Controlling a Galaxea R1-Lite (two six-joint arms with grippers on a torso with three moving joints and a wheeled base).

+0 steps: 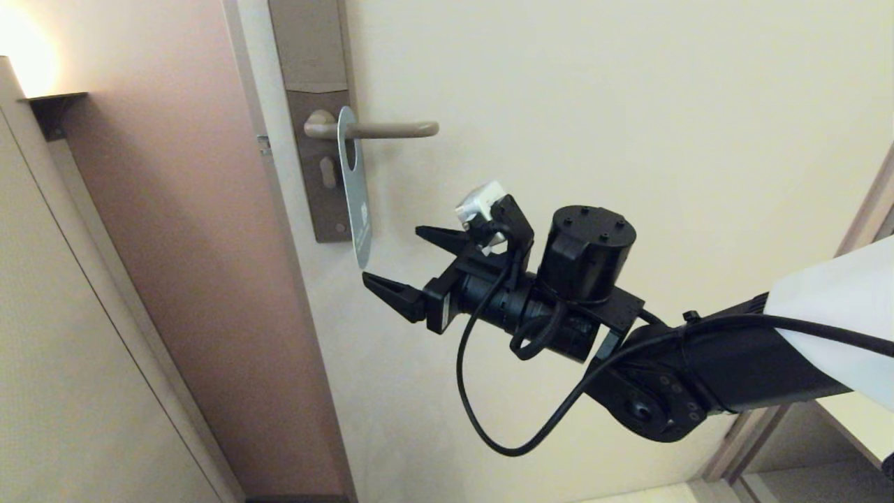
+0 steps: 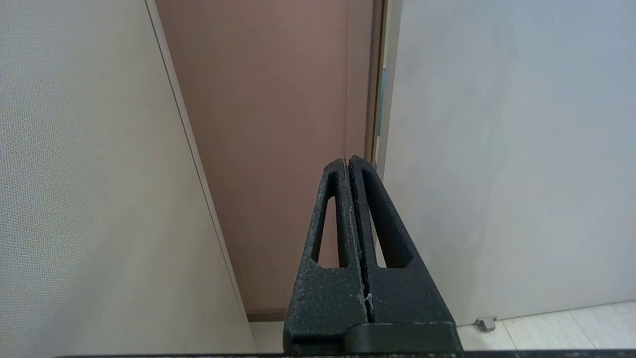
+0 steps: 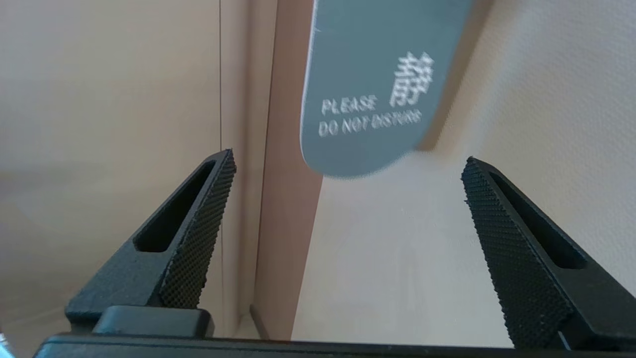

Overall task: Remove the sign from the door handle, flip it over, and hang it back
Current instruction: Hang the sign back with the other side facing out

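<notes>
A: What are the right gripper's (image 1: 391, 254) two fingers (image 3: 198, 233) doing?

B: Standing wide apart, gripping nothing, just below the one sign's (image 1: 354, 188) lower end.

A: Where is that sign hanging?

B: On the single door handle (image 1: 380, 128), its blue "PLEASE DO NOT DISTURB" face showing.

A: And the left gripper (image 2: 349, 161)?

B: Its two fingers are pressing together, empty, near the door's (image 1: 614, 126) edge.

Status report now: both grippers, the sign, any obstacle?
Right gripper open, just below the sign. Sign hangs on door handle, blue face out. Left gripper shut, parked. No obstacle seen.
</notes>
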